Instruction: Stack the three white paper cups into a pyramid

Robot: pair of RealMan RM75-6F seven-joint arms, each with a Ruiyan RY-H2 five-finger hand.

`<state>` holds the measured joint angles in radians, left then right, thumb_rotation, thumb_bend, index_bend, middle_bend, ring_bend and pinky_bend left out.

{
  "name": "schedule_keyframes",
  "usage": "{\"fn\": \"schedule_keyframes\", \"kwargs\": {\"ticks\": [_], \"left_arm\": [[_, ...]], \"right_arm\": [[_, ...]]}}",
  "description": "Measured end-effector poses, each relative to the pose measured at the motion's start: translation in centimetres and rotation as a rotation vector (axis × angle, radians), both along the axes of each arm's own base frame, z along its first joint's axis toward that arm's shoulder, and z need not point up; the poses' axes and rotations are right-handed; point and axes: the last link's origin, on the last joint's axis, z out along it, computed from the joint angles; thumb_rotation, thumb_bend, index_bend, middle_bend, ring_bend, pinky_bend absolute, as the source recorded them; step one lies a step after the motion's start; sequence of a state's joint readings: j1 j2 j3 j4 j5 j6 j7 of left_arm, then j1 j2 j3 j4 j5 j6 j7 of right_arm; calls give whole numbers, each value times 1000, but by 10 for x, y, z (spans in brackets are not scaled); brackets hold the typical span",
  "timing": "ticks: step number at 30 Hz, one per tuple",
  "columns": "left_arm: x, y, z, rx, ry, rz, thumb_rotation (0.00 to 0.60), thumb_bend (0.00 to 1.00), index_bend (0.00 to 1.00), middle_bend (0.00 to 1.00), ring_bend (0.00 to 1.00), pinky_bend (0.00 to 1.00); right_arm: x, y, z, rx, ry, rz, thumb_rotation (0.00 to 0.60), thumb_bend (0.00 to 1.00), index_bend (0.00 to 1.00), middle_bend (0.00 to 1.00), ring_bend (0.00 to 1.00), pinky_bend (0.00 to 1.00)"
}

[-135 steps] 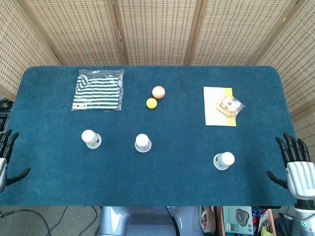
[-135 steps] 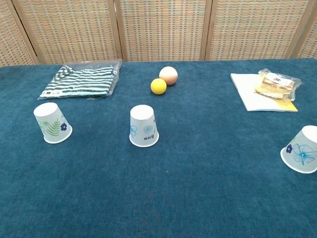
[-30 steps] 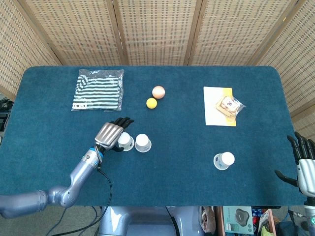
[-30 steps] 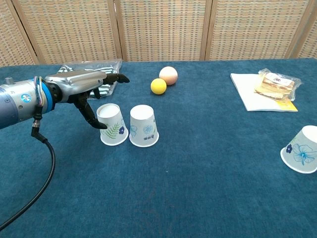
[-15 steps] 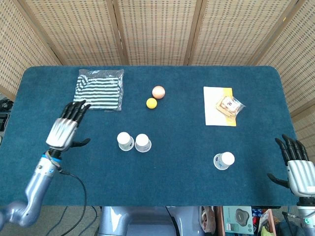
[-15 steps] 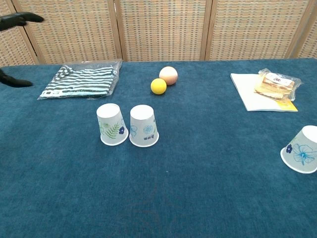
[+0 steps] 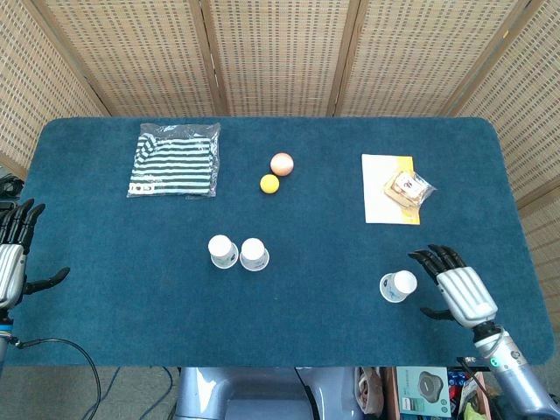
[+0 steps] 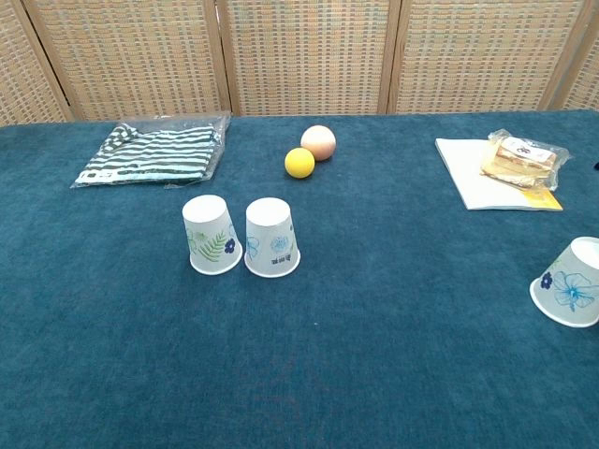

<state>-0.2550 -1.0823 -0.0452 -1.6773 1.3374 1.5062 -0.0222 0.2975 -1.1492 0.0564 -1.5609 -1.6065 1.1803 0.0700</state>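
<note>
head view: lone cup [image 7: 400,285] just beside right hand [image 7: 461,293] fingers [image 7: 429,257].

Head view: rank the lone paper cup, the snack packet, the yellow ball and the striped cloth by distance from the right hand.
From the right hand:
1. Lone paper cup, just beside it.
2. Snack packet, far right.
3. Yellow ball, centre.
4. Striped cloth, far left.

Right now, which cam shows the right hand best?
Head view: the right hand is fully visible, fingers spread beside the lone cup. Chest view shows the cup but at most a dark speck at its right edge.
</note>
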Motion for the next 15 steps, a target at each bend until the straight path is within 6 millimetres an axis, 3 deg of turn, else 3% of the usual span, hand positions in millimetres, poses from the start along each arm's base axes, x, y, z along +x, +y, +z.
{"fn": "schedule_keyframes", "kwargs": {"ticks": [6, 15], "left_arm": [[2, -2, 6, -41, -7, -43, 600, 184, 0, 0, 0, 0], [-1, 1, 8, -68, -3, -44, 600, 184, 0, 0, 0, 0]], "right_arm": [[4, -20, -24, 78, 63, -35, 600, 189, 253, 323, 184, 265], [7, -35, -40, 105, 74, -78, 600, 274, 295, 368, 240, 366]]}}
